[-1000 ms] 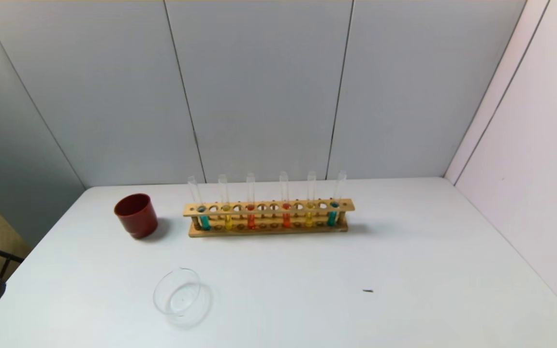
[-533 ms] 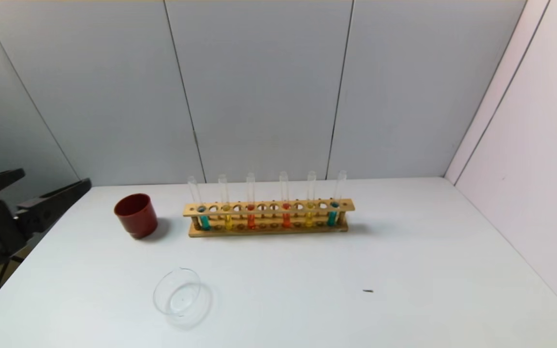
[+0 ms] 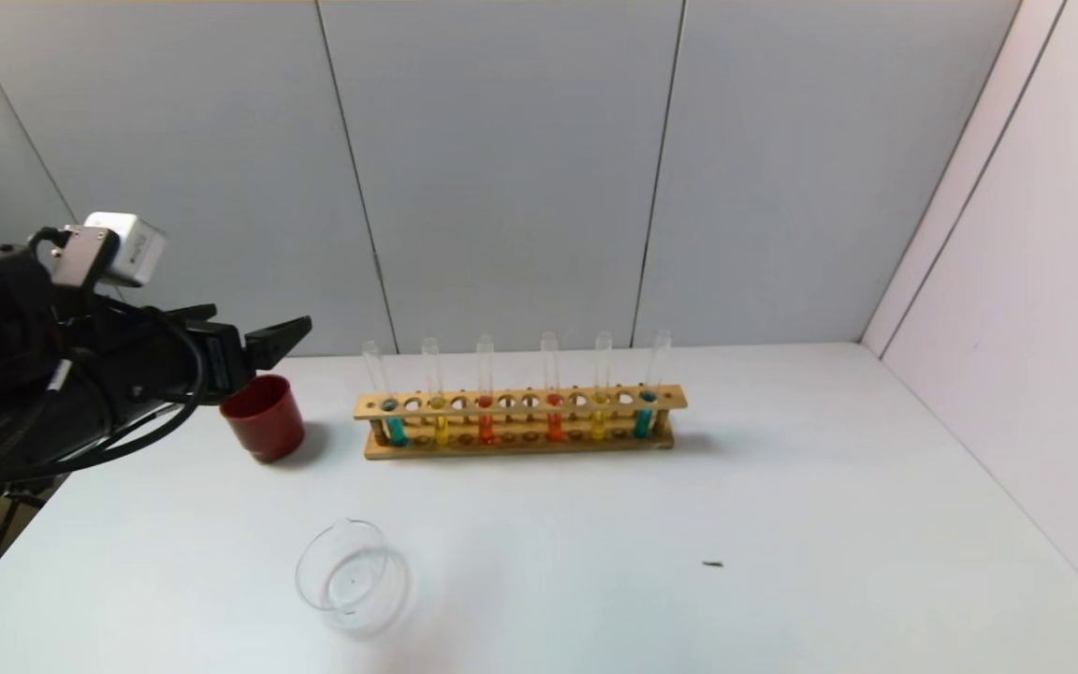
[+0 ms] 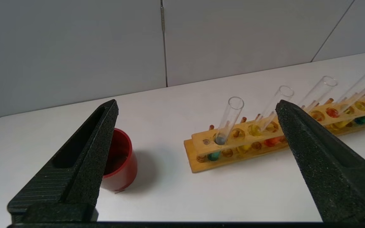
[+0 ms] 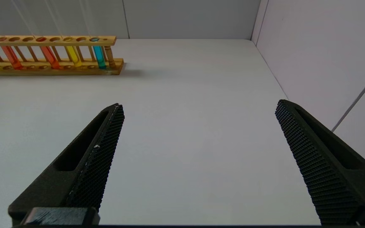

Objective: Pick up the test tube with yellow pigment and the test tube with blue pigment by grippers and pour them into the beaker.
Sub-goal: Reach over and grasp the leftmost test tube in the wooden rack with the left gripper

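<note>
A wooden rack [image 3: 520, 404] at the table's back holds several tubes. Blue pigment tubes stand at its left end [image 3: 395, 429] and right end [image 3: 642, 421]. Yellow pigment tubes [image 3: 443, 431] [image 3: 598, 426] stand inside those, with orange-red ones in the middle. The clear beaker [image 3: 350, 578] sits near the front left. My left gripper [image 3: 258, 320] is open and empty, raised above the red cup, left of the rack. In the left wrist view my left gripper [image 4: 196, 103] faces the left blue tube [image 4: 230, 118]. My right gripper [image 5: 198, 104] is open and empty over bare table.
A dark red cup [image 3: 263, 418] stands left of the rack, just under my left gripper's fingers; it also shows in the left wrist view [image 4: 122, 161]. A small dark speck [image 3: 711, 564] lies on the table at the front right. Grey walls close the back and right.
My left arm has come into view from the left edge, come down a little, and moved right until its open fingers are above the red cup. The rack, beaker and cup have not moved.
</note>
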